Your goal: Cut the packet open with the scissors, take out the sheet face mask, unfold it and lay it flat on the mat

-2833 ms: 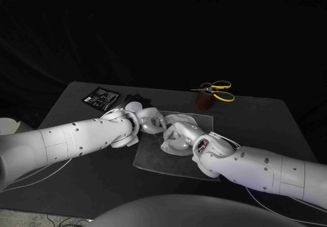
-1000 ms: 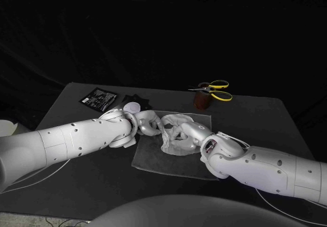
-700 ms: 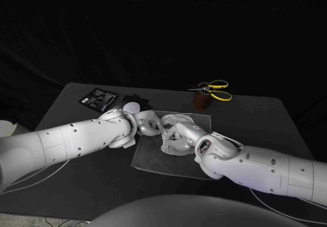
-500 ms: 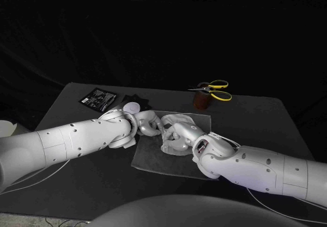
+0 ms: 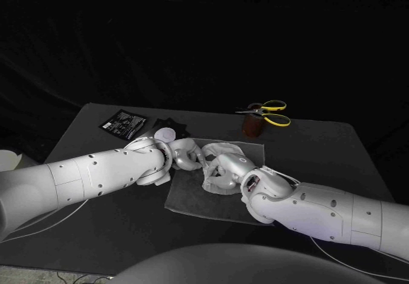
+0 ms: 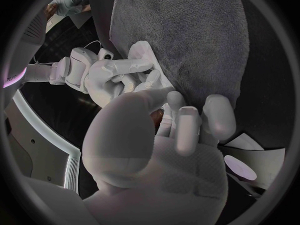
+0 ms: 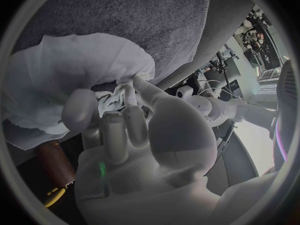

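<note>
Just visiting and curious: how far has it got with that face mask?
Done, it seems: the scissors lie set aside and the mask is out, on the mat. In hand: the right hand pinches the bunched mask, the left hand beside it. Left: unfolding and flattening it.

Black table (image 5: 332, 148) bears grey mat (image 5: 194, 202), dark packet (image 5: 125, 123), brown cylinder (image 5: 254, 127).

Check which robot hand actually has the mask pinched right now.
The right robot hand: its fingertips pinch a crumpled fold of the sheet face mask. The left robot hand reaches it, grip unclear.
</note>
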